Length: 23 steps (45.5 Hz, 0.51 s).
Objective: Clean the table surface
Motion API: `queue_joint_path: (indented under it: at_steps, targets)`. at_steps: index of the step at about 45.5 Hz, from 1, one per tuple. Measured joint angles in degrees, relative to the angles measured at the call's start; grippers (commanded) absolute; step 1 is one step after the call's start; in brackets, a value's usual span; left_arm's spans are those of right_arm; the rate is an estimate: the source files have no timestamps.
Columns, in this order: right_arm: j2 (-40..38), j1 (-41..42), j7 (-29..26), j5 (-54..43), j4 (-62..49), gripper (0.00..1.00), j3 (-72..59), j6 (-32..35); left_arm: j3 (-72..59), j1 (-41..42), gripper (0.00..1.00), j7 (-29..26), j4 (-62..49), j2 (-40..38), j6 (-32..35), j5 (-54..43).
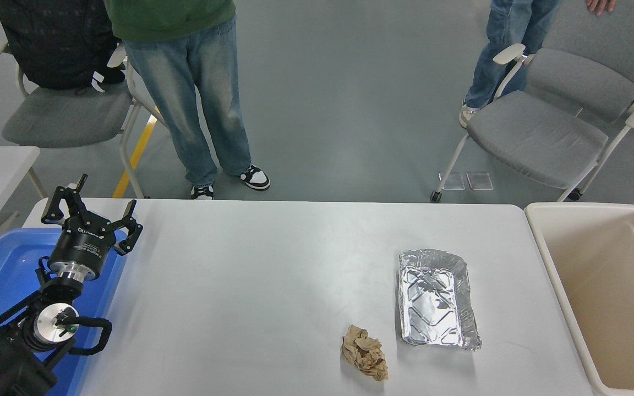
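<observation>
The white table surface (251,286) fills the lower half of the head view. A crumpled brown paper ball (365,353) lies near its front edge, right of centre. Just to the right of the paper rests an empty silver foil tray (437,300). My left gripper (91,212) is parked open at the table's left end, over the edge of a blue bin, holding nothing. The right gripper is out of view.
A blue bin (3,275) stands at the left end and a beige bin (608,291) at the right end. A person in jeans (196,104) stands at the far edge. Grey chairs (548,129) and another person stand beyond.
</observation>
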Motion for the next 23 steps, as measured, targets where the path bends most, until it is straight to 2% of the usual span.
queue_joint_path:
  at_steps: [10, 20, 23]
  targets:
    - [-4.4, -2.3, 0.1, -0.1, 14.5, 1.00, 16.8, 0.3, 0.0, 0.0, 0.99, 0.0, 0.0, 0.0, 0.0, 0.0]
    - [-8.8, -10.2, -0.2, 0.1, 34.6, 1.00, 36.6, 3.0, 0.0, 0.0, 0.99, 0.0, 0.0, 0.0, 0.0, 0.0]
    - [-9.3, -11.5, -0.4, 0.2, 37.5, 1.00, 39.0, 3.5, 0.0, 0.0, 0.99, 0.0, 0.0, 0.0, 0.0, 0.0]
